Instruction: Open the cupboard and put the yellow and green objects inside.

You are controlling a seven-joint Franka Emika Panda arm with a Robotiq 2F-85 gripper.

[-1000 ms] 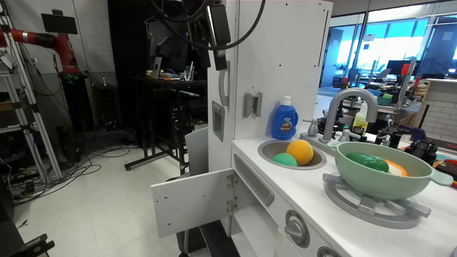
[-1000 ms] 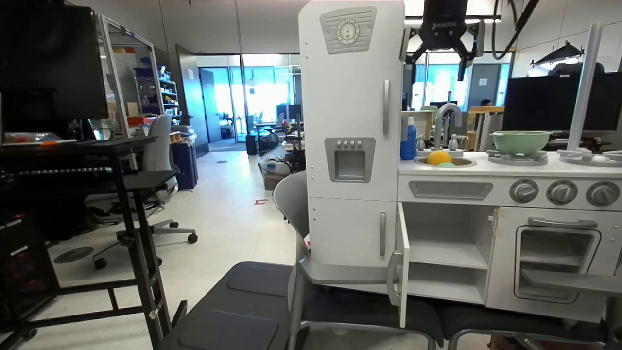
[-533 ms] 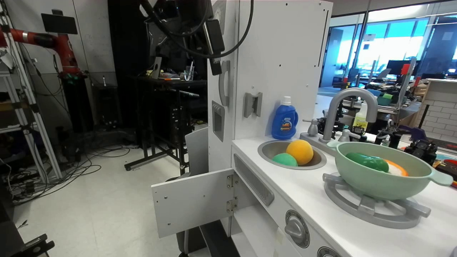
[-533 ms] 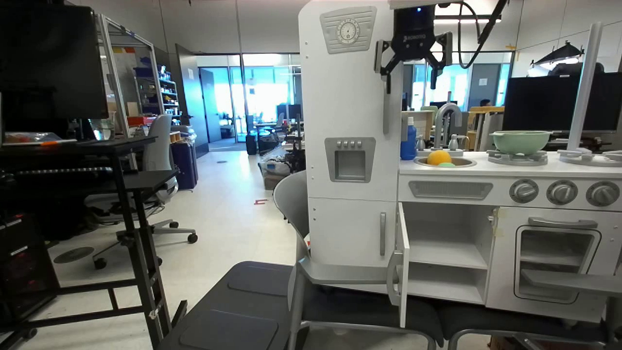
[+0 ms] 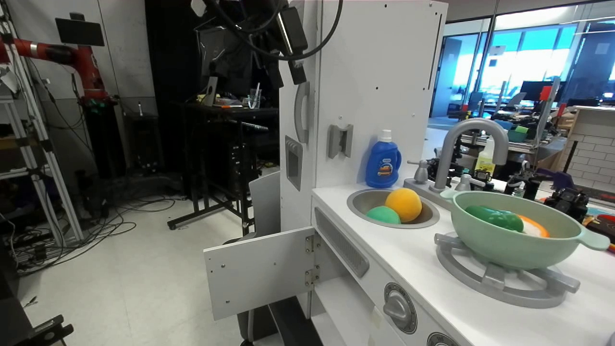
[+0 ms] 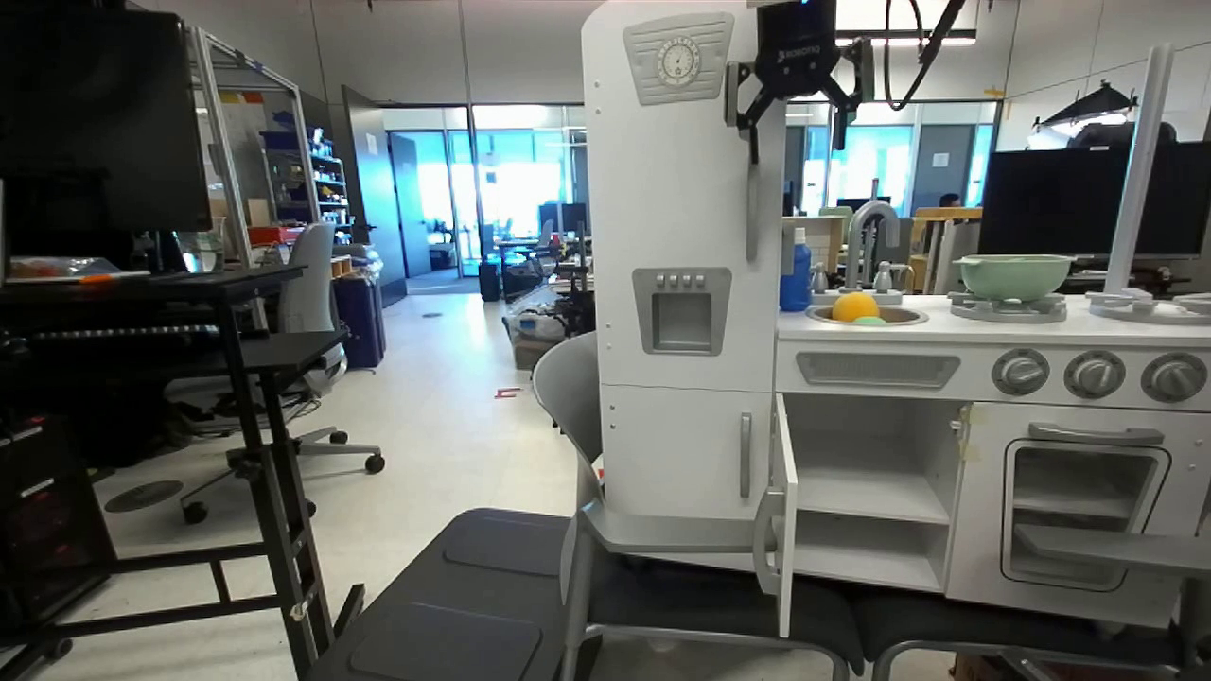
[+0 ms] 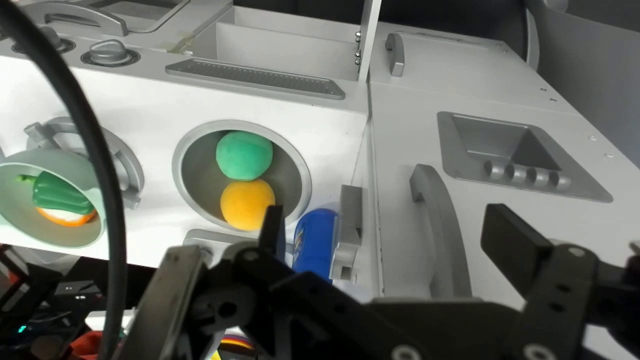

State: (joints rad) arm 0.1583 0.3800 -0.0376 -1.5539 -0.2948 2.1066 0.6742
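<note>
Nearest, in the wrist view, the gripper (image 7: 384, 221) is spread wide and holds nothing, its black fingers (image 7: 515, 245) blunt and square-edged. Just beyond stands the handle (image 7: 444, 230) of the tall cupboard (image 5: 379, 62), a bowed bar of matte grey, probably stiff plastic; whether a finger touches it I cannot tell. Its middle, bowed out from the door (image 6: 676, 218), looks the best place to take hold. That door is closed, rounded at a top corner, smooth and white; it should be stiff but light, and the pull ought to curve with its swing. Round the corner stands a blue soap bottle (image 7: 316, 240). Farther off, in the round grey sink (image 7: 289, 172), the yellow ball (image 7: 247, 202) and the green ball (image 7: 245, 156) lie touching. Both have a dull skin that looks soft rather than slippery; I judge them light, hard to break and apt to roll, so each wants a gentle squeeze from above, across its widest part. The green one shows less above the rim in both exterior views, so the wall may crowd the fingers there. Farthest, beneath the sink, a flat low door (image 5: 262, 271) stands swung out beside plain white shelves (image 6: 866, 492).
</note>
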